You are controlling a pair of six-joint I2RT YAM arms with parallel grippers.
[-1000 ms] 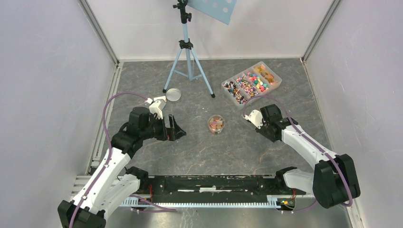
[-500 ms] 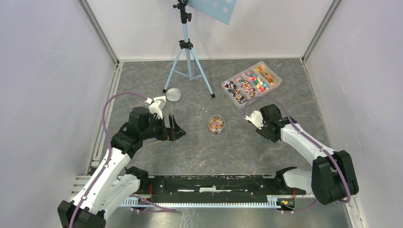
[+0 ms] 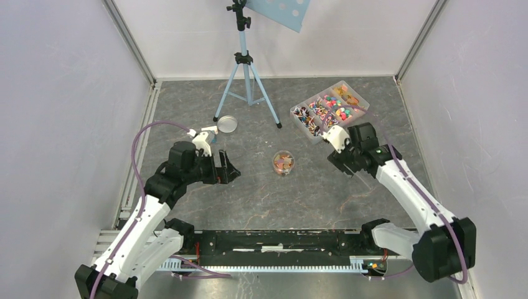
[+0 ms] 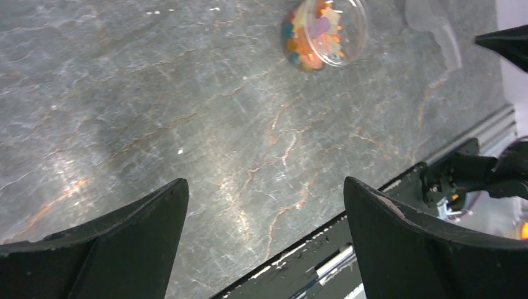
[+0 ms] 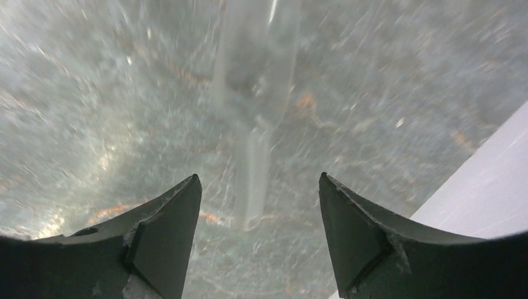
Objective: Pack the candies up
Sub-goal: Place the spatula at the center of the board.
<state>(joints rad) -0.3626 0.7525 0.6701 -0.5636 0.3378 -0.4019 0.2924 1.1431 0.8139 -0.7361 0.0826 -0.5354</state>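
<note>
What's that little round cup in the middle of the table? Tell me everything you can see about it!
The little cup is round and clear, like plastic, and its top looks open. It stands upright on the grey marbled table, out in the open between the two arms. Inside is a pile of candies, mostly orange, with some yellow, purple and blue. Nothing else touches it.

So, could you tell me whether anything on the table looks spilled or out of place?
Nothing stands out: no loose candies show on the table; they sit in the sorting tray and the small cup. The round lid lies apart, beside the tripod.
</note>
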